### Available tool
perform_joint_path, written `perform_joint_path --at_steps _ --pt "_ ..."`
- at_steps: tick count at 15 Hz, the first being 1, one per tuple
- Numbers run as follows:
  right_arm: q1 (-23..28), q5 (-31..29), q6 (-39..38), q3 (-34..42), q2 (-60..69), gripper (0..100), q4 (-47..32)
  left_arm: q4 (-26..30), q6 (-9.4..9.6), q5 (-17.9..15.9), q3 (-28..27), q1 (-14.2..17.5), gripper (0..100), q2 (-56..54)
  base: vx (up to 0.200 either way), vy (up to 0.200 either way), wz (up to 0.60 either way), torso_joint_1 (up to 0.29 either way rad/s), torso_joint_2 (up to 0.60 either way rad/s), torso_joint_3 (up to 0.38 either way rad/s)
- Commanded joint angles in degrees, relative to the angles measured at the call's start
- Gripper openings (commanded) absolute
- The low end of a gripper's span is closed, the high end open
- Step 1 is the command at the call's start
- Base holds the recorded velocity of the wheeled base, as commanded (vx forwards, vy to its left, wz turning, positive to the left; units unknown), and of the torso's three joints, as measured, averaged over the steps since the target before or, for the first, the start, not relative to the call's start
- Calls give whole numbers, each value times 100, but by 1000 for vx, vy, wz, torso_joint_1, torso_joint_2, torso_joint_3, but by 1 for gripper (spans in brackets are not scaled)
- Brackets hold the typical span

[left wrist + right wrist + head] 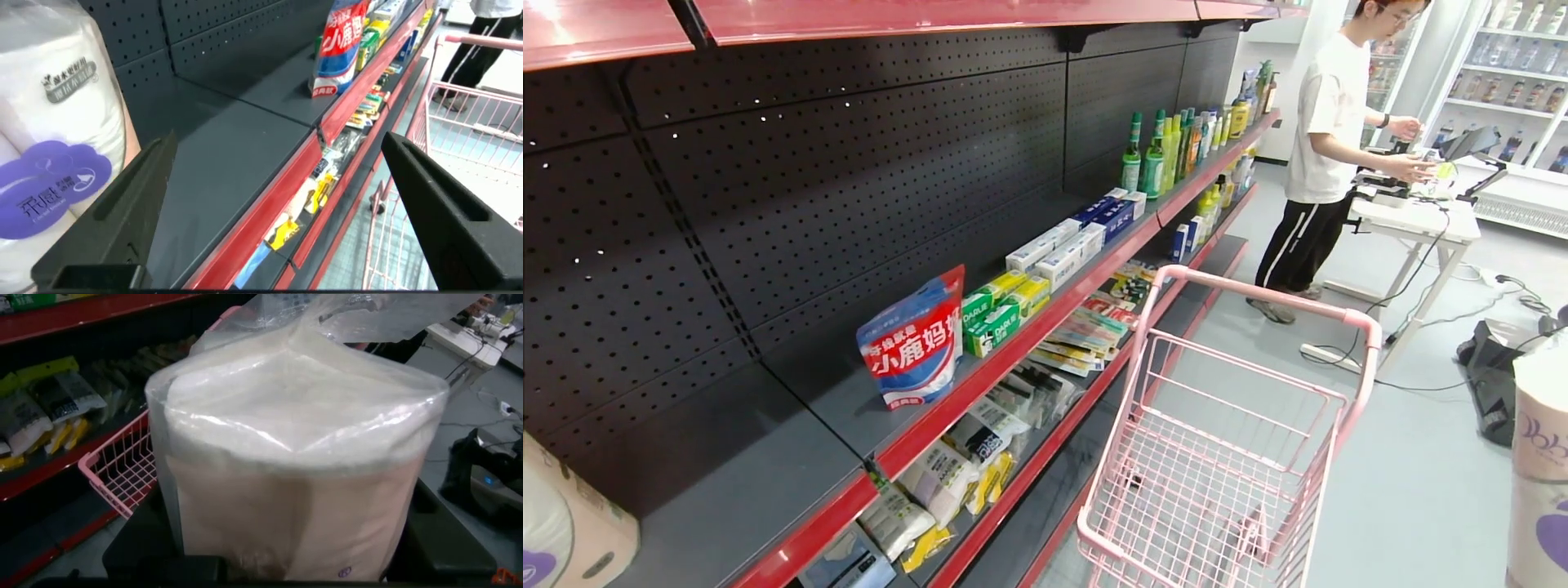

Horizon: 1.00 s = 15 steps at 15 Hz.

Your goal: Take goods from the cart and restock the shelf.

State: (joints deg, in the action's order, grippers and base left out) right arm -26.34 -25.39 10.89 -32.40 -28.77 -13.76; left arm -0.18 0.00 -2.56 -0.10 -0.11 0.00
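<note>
A wrapped toilet paper pack (57, 139) stands on the grey middle shelf (229, 155), at its near left end (564, 523). My left gripper (278, 220) is open just beside that pack, its dark fingers (106, 220) spread wide over the shelf board with nothing between them. My right gripper (294, 559) is shut on a second toilet paper pack (302, 449) in clear plastic, held above the floor to the right of the pink cart (122, 469). That held pack shows at the right edge (1539, 465). The cart's basket (1217, 457) looks empty.
A blue and red pouch (915, 339) and green boxes (1001, 314) stand farther along the shelf (768, 457). Lower shelves hold packets (947, 474). A black bag (1494, 376), cables and a white table (1421, 220) lie beyond the cart.
</note>
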Motion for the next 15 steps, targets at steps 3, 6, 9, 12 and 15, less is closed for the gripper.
perform_joint_path --at_steps 3,6,9,12,15 --pt "6 -10 54 6 -41 0 -4 1 0 1 1 2 100 9 0 0 0 50 -120 -62" --pt "6 -36 89 6 -85 0 -4 -8 0 1 1 2 100 9 0 0 200 -1 -1 1" --pt "6 -18 89 6 -120 0 -4 1 0 1 1 -7 100 9 0 0 600 4 -4 4" --pt "6 -10 89 59 -129 0 -4 1 0 1 1 2 100 9 0 0 600 9 6 -4" --pt "6 -10 89 103 -129 0 5 -8 0 1 1 -7 100 9 0 0 600 2 -1 1"
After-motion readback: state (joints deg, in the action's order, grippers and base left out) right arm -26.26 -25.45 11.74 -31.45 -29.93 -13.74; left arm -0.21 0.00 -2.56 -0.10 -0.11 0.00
